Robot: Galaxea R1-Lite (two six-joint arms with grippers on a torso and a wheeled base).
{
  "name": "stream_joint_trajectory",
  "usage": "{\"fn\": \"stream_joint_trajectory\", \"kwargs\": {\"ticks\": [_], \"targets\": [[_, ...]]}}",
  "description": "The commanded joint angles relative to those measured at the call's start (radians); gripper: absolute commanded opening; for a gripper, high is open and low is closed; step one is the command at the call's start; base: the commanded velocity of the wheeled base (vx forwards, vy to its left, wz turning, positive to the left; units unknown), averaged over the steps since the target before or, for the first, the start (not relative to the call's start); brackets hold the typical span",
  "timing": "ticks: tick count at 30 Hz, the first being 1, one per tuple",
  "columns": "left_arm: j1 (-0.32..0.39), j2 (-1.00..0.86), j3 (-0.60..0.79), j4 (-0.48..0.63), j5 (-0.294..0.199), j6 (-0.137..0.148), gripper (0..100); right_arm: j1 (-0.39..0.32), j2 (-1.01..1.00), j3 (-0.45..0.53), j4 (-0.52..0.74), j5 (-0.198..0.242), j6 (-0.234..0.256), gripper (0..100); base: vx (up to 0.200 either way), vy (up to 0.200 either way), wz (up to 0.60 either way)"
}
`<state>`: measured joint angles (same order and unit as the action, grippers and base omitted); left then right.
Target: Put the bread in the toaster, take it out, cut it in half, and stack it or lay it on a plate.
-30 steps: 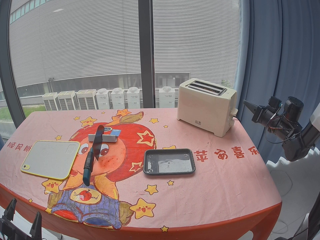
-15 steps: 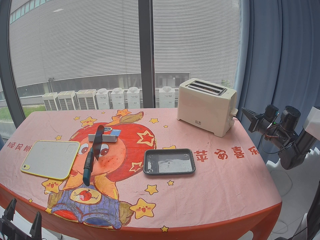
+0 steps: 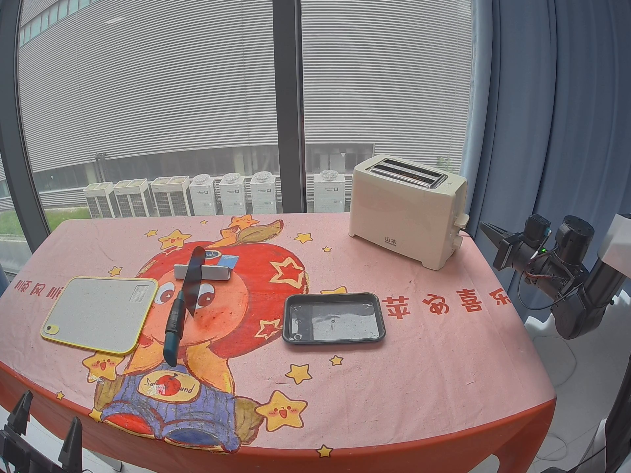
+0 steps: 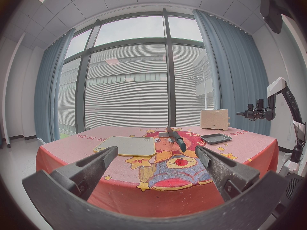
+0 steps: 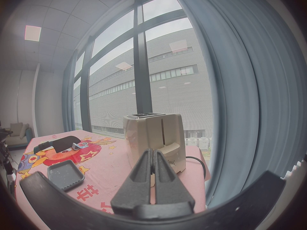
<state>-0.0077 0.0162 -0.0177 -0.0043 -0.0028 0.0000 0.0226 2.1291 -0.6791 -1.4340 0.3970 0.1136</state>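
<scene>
A cream toaster (image 3: pixel 407 208) stands at the table's far right, its two top slots dark. Its side lever (image 5: pixel 169 148) sits low on its slot. My right gripper (image 3: pixel 488 228) hovers off the table's right edge, level with that lever end and pointing at it, fingers (image 5: pixel 153 157) shut on nothing. A dark rectangular plate (image 3: pixel 334 318) lies mid-table. A blue-handled knife (image 3: pixel 181 303) leans on a small stand (image 3: pixel 202 272) beside the pale cutting board (image 3: pixel 100 313). My left gripper (image 4: pixel 155 149) is open off the table's near left edge, higher than the table top.
A blue curtain (image 3: pixel 559 87) hangs close behind the right arm. The window (image 3: pixel 197 67) runs along the table's far edge. The toaster's cord (image 5: pixel 198 162) trails off its lever end. Bare cloth lies in front of the plate.
My right gripper has dropped lower beside the toaster's lever end. Nothing on the table has moved, and the left gripper is where it was.
</scene>
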Motion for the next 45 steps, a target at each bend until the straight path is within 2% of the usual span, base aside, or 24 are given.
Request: {"fn": "stream_joint_trajectory", "kwargs": {"ticks": [1,3,7,34,36,40,45], "targets": [[0.0,-0.016,0.018,0.0,0.0,0.0,100,0.004,-0.006,0.004,0.0,-0.01,0.0,0,0.0,0.0,0.0],[0.0,-0.016,0.018,0.0,0.0,0.0,100,0.007,-0.006,0.003,0.0,-0.038,0.001,0,0.0,0.0,0.0],[0.0,-0.016,0.018,0.0,0.0,0.0,100,0.008,-0.006,0.003,0.001,-0.056,0.003,0,0.0,0.0,0.0],[0.0,-0.016,0.018,0.0,0.001,0.0,100,-0.007,-0.029,0.012,0.04,-0.056,0.026,0,0.0,0.0,0.0],[0.0,-0.016,0.018,0.0,0.001,0.0,100,0.0,-0.054,0.009,0.098,-0.055,0.087,0,0.0,0.0,0.0],[0.0,-0.016,0.018,0.0,0.001,0.0,100,0.005,-0.081,0.004,0.178,-0.047,0.167,0,0.0,0.0,0.0],[0.0,-0.016,0.018,0.0,0.001,0.0,100,0.007,-0.083,-0.016,0.273,-0.04,0.205,0,0.0,0.0,0.0]]}}
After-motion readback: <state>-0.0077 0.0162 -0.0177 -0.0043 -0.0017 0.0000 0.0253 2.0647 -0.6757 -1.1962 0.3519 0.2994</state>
